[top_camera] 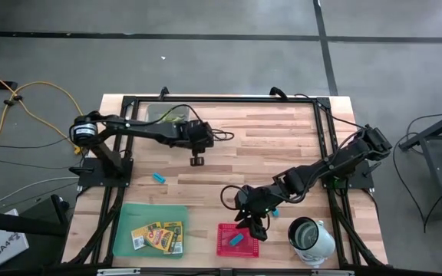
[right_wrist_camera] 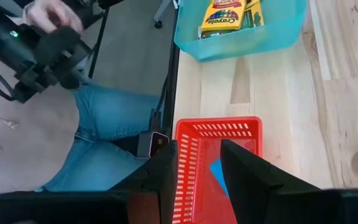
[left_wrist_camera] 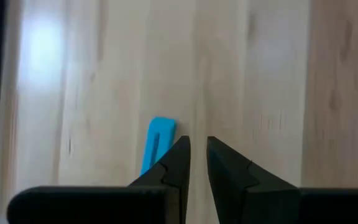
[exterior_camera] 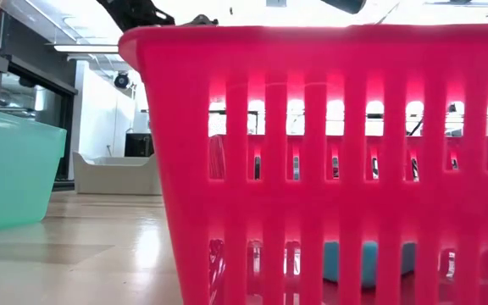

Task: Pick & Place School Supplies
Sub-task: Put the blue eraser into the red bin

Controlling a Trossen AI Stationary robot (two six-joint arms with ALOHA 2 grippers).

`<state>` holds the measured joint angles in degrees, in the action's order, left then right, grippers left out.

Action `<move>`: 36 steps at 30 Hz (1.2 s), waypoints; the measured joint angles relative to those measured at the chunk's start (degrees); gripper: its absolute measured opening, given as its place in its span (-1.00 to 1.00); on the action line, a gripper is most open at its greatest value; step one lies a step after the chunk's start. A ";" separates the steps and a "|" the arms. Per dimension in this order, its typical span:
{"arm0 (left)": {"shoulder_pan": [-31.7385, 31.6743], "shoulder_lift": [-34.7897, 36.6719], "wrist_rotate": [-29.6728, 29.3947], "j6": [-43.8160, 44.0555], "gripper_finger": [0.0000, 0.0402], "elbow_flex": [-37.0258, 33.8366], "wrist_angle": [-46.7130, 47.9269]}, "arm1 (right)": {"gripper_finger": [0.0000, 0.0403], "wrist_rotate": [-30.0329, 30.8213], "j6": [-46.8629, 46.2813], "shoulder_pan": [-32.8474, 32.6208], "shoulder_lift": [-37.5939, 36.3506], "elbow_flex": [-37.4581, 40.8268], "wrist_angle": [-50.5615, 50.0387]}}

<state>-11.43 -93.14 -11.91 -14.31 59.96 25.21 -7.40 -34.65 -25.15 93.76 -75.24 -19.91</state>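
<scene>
My left gripper (top_camera: 198,159) hovers over the table's middle, its fingers (left_wrist_camera: 179,158) a narrow gap apart with only wood between them. A light-blue oblong piece (top_camera: 159,178) (left_wrist_camera: 158,140) lies flat on the table beside it. My right gripper (top_camera: 252,226) (right_wrist_camera: 199,146) stands open above the red basket (top_camera: 225,247) (right_wrist_camera: 191,134). Another light-blue piece (top_camera: 237,239) (right_wrist_camera: 218,173) (exterior_camera: 371,258) lies on the basket's floor. Yellow-orange crayon boxes (top_camera: 159,236) (right_wrist_camera: 224,15) lie in the green tray (top_camera: 129,222). Tools with yellow-green handles (top_camera: 173,116) rest in the clear tray (top_camera: 153,113).
A white-and-metal cup (top_camera: 311,238) stands right of the red basket at the near edge. A small blue bit (top_camera: 275,212) shows beside my right arm. A person in jeans (right_wrist_camera: 104,137) sits just beyond the table's near edge. Bare wood lies across the table's middle and far right.
</scene>
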 joint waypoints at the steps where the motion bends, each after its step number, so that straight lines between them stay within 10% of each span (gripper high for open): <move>1: 0.50 0.38 -1.30 3.75 -0.77 0.00 0.32 | -0.44 -0.03 0.22 0.00 0.00 0.00 0.06; 10: 1.31 0.73 -3.49 21.48 -0.77 0.00 0.54 | -0.44 -0.29 1.38 -0.30 0.00 0.00 0.03; 20: 1.42 0.94 -3.03 20.43 -0.77 0.00 5.43 | -0.44 -0.17 1.54 -0.74 0.00 0.00 0.44; 36: -7.08 0.94 18.13 7.73 -0.44 -0.02 7.28 | -0.44 -0.44 1.99 -0.74 0.00 0.00 0.40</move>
<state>-18.52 -92.20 6.21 -6.58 59.94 32.49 -7.84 -32.67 -25.89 93.76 -75.24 -19.51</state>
